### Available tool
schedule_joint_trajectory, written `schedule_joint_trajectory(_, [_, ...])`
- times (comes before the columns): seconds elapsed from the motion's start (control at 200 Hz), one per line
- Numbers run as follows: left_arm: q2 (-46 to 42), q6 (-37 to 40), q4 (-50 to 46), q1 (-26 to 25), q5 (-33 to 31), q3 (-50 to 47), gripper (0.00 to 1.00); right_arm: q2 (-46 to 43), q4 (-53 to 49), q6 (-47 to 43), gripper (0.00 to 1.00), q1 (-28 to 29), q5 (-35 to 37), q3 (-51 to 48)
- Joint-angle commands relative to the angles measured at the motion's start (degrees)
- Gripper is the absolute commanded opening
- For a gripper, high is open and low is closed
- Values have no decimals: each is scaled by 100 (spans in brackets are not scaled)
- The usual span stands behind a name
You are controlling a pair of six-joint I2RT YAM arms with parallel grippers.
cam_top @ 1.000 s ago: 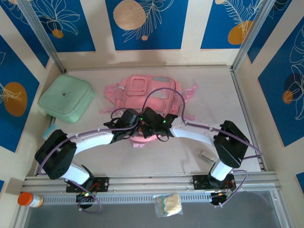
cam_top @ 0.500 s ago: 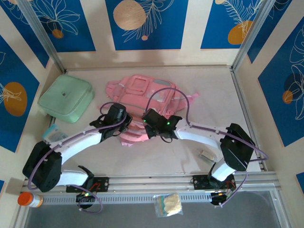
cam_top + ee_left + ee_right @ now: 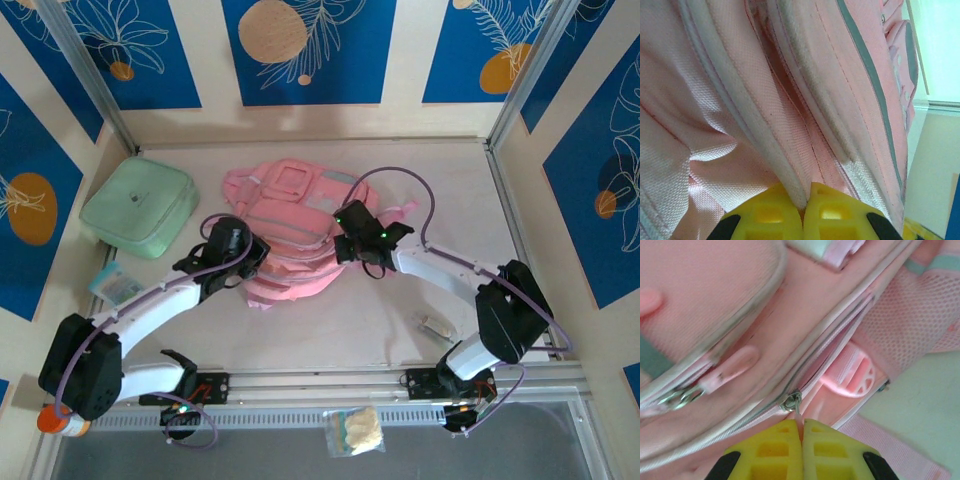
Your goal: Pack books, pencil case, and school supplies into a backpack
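Backpack: the pink backpack (image 3: pixel 290 215) lies flat on the table (image 3: pixel 380 320), mid-table toward the far wall, with its front pockets facing up.
Left arm: the left arm (image 3: pixel 165 295) reaches in from the near left; its head sits at the backpack's near-left edge.
Left fingers: the yellow left fingers (image 3: pixel 771 215) are together, clamped on a pale-edged seam of the backpack; ridges of pink fabric run away from the tips.
Right arm: the right arm (image 3: pixel 440 268) curves in from the near right; its head is over the backpack's right side.
Right fingers: the yellow right fingers (image 3: pixel 777 445) are together, pinching the thin zipper pull (image 3: pixel 798 415) just below the metal slider (image 3: pixel 791 401).
Second zip: another slider with a pink tab (image 3: pixel 732 365) lies to the left, on a nearby zip line.
Pouch: a mint green square pouch (image 3: pixel 140 207) sits left of the backpack, apart from it, by the left wall.
Loose items: a pale blue packet (image 3: pixel 118 283) lies near the pouch's near corner; a small silvery thing (image 3: pixel 437 325) lies near the right arm's base.
Front ledge: an orange-capped bottle (image 3: pixel 58 420) lies at the left, and a clear bag (image 3: pixel 355 430) with yellowish contents lies between the bases.
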Motion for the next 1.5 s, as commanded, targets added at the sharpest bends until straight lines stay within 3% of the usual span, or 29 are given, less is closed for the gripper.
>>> schedule_joint_trajectory(0.0, [7, 216, 453, 214, -18, -251, 0, 281, -345, -125, 0, -467, 463, 224])
schedule_joint_trajectory(0.315, [200, 491, 430, 327, 259, -191, 0, 867, -289, 45, 0, -1112, 43, 862])
schedule_joint_trajectory(0.51, [287, 742, 450, 390, 494, -73, 0, 590, -553, -98, 0, -921, -484, 1031])
schedule_joint_trajectory(0.52, [274, 759, 448, 400, 501, -72, 4, 565, -554, -112, 0, -911, -573, 1026])
schedule_joint_trajectory(0.565, [246, 880, 471, 408, 541, -55, 17, 407, -604, -137, 9, -868, -760, 988])
schedule_joint_trajectory(0.705, [73, 1359, 151, 393, 793, 92, 33, -25, -801, 78, 39, -826, -1568, 854])
schedule_joint_trajectory(0.79, [-136, 1400, -105, 240, 631, 71, 42, 96, -1028, 372, 48, -928, -1999, 956])
schedule_joint_trajectory(1.01, [-511, 1462, -480, -446, -112, 114, 51, 590, -965, 892, 53, -1013, -3102, 1474])
schedule_joint_trajectory(1.281, [122, 1370, -121, -1302, -525, 429, 54, 1606, -1021, 1109, 54, -1080, -3395, 2229])
schedule_joint_trajectory(1.496, [678, 1548, -171, -1374, -631, 639, 54, 1945, -947, 1236, 55, -1099, -3610, 2276])
